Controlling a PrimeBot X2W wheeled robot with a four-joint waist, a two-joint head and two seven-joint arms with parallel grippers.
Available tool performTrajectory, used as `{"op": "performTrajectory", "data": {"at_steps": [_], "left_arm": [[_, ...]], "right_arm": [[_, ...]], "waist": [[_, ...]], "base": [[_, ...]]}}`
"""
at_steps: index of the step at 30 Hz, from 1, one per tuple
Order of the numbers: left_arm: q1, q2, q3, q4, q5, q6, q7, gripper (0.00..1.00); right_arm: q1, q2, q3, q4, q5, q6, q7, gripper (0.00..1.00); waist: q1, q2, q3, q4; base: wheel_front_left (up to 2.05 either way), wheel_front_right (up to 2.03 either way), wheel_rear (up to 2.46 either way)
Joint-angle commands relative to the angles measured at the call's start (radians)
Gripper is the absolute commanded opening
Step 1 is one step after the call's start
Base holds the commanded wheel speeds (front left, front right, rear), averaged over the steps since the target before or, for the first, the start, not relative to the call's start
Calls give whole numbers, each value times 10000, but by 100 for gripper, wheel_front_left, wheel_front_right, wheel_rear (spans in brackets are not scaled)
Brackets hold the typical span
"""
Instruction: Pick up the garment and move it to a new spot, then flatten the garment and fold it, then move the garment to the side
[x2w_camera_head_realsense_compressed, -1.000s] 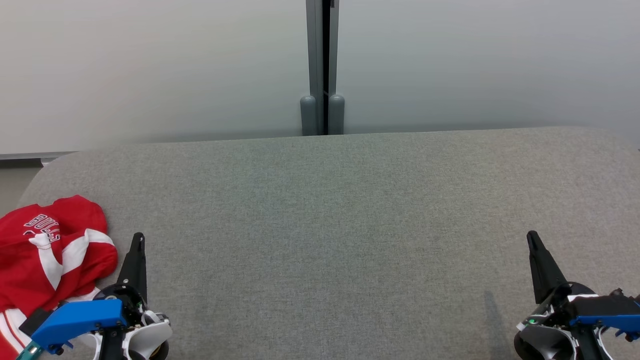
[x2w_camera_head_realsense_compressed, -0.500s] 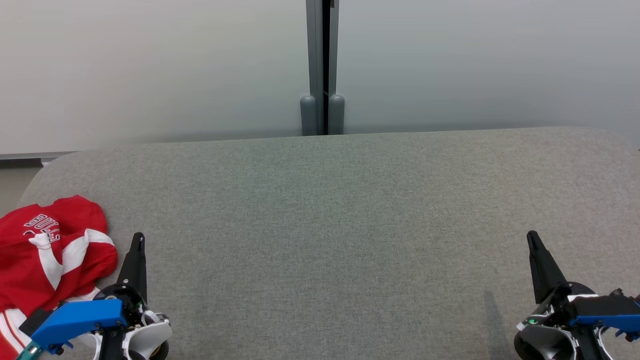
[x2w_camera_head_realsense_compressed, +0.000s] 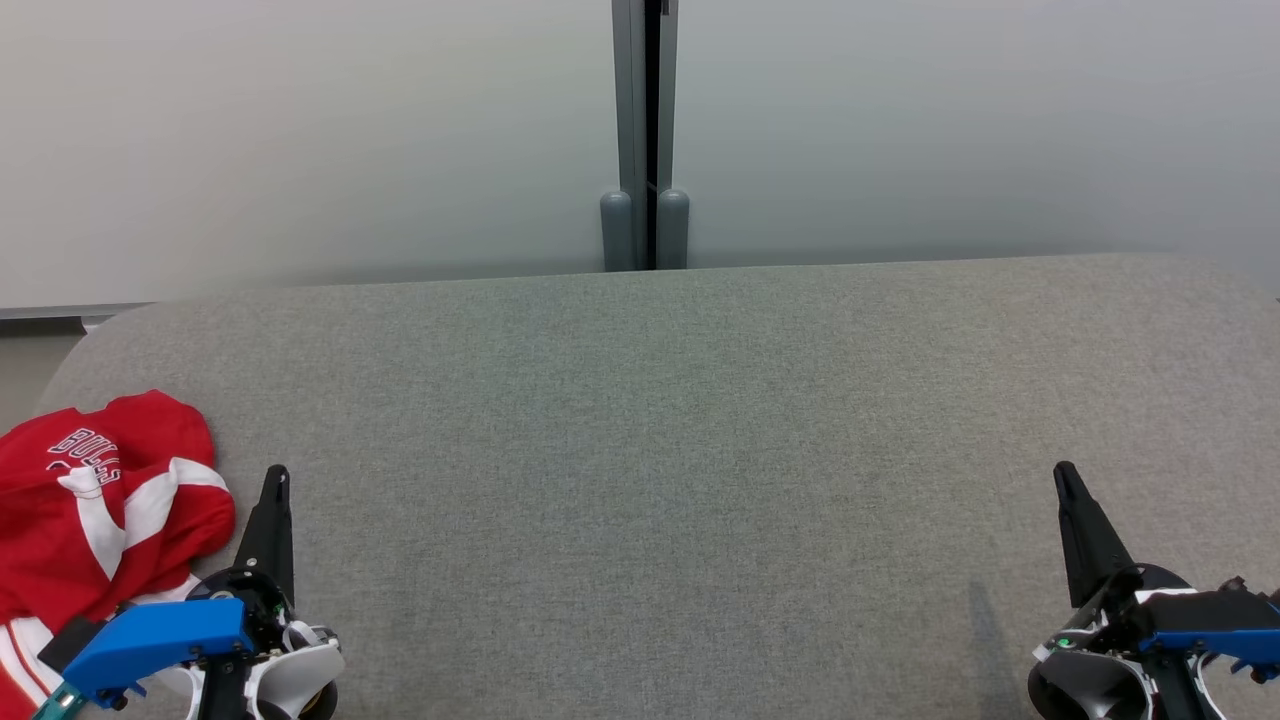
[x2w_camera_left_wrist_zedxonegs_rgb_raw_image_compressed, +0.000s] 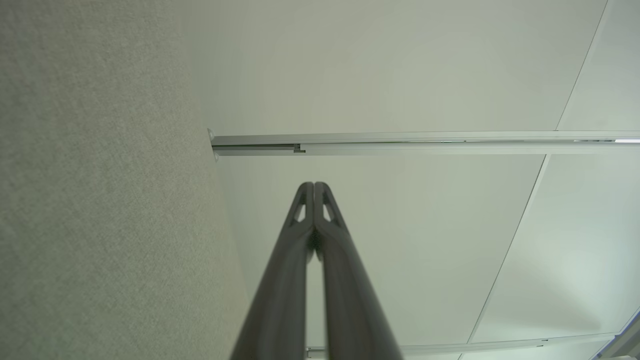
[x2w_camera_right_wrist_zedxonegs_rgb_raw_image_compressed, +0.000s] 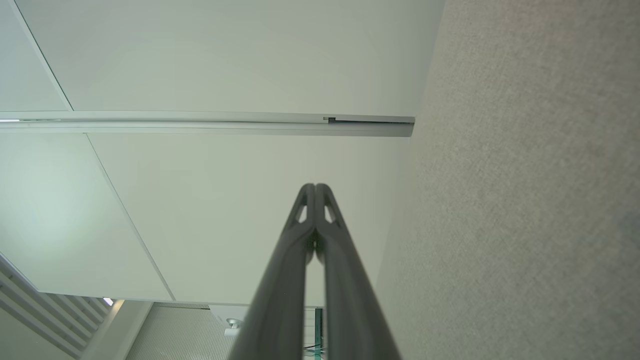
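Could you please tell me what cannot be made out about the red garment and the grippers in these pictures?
- Garment, head view: its lower left runs off the left and bottom edges, full shape unknown.
- Its near edge, head view: covered by the blue wrist housing behind the left gripper.
- Lettering beyond BULLS: lost in folds.
- Right gripper, head view: wrist cut off by the bottom edge.

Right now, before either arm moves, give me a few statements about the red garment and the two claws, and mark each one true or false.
1. The red garment lies crumpled at the left end of the grey surface. True.
2. The left claw grips the garment. False: it is shut on nothing, beside the garment.
3. The right claw is open. False: its fingers are pressed together.
4. The right claw is far from the garment, toward the surface's other end. True.
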Motion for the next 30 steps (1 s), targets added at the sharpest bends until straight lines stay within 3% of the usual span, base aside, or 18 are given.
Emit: {"op": "performTrajectory", "data": {"at_steps": [1, 30], "left_arm": [[-107, -12, 9, 6, -11, -53, 17, 0], [-108, -10, 9, 6, -11, -53, 17, 0]], "right_arm": [[-130, 12, -5, 14, 4, 4, 5, 0], [-130, 12, -5, 14, 4, 5, 5, 0]], "waist": [[0, 0, 0, 0], [0, 0, 0, 0]], "base": [[0, 0, 0], [0, 0, 0]]}}
